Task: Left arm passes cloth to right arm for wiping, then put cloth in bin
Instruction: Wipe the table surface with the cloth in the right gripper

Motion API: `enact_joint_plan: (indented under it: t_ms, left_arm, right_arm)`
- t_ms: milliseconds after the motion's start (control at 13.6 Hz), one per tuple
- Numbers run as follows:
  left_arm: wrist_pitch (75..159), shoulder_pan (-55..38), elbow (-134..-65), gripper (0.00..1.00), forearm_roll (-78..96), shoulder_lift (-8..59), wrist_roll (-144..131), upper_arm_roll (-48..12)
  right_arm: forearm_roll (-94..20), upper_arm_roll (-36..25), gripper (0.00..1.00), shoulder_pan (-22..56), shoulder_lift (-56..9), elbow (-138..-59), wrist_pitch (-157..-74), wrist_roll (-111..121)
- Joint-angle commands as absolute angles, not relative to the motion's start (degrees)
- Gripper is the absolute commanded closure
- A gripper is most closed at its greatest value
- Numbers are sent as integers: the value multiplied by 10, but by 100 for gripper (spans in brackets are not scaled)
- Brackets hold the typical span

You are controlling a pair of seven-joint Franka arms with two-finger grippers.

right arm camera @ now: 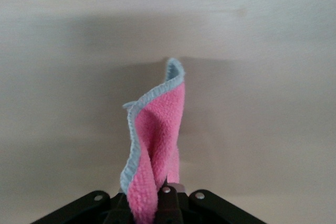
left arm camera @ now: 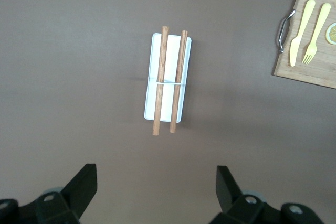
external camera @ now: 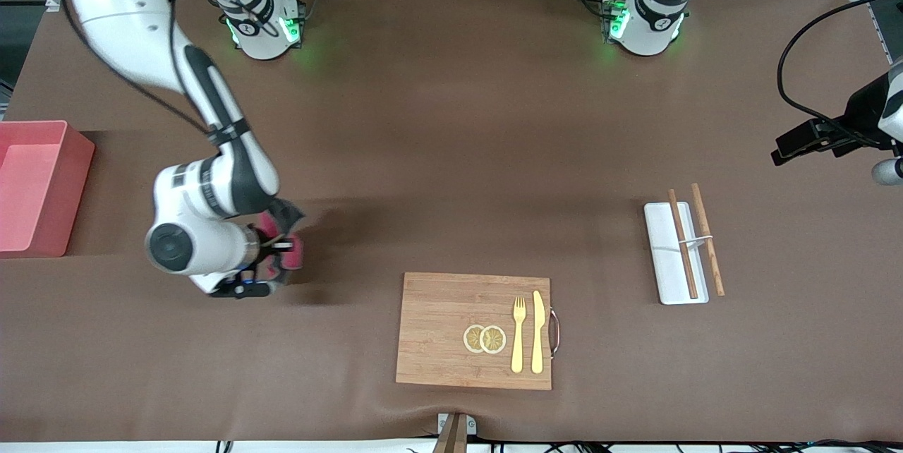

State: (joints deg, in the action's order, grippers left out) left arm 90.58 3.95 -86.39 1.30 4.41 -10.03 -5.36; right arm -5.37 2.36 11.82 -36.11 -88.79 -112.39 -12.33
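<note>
Only right wrist view shows cloth [right arm camera: 155,145] edging, pale.

A wooden cutting board [external camera: 451,329] bears lemon slices [external camera: 485,339], fork [external camera: 518,333] and knife [external camera: 537,331]; chopsticks [external camera: 695,241] cross a white tray [external camera: 667,262].

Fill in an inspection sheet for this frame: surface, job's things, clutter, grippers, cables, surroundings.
Surface: brown table cover, no spill seen.
Job's things: cloth hanging from right gripper; bin at the right arm's end.
Clutter: cutting board with lemon slices, fork, knife; white tray with chopsticks.
Grippers: right gripper shut on cloth above the table; left gripper open, waiting over the left arm's end.
Cables: black cable looping to left arm.
Surroundings: racks by the bases.
</note>
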Motion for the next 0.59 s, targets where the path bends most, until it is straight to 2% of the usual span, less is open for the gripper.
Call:
enact_joint_plan:
  t_ms: [0,221,516]
  left_arm:
    - [911,-8,-884,0,22,21,-94,-5]
    - [911,-10,-881,0,22,26,-94,-10]
    - [911,-6,-876,0,22,25,-94,-16]
  right_arm:
    - [-97,16,100,110,-331,-874,-1069,-135]
    - [-87,11,100,78,-331,-823,-987,-114]
    - [-86,10,100,3,-323,-806,-982,25]
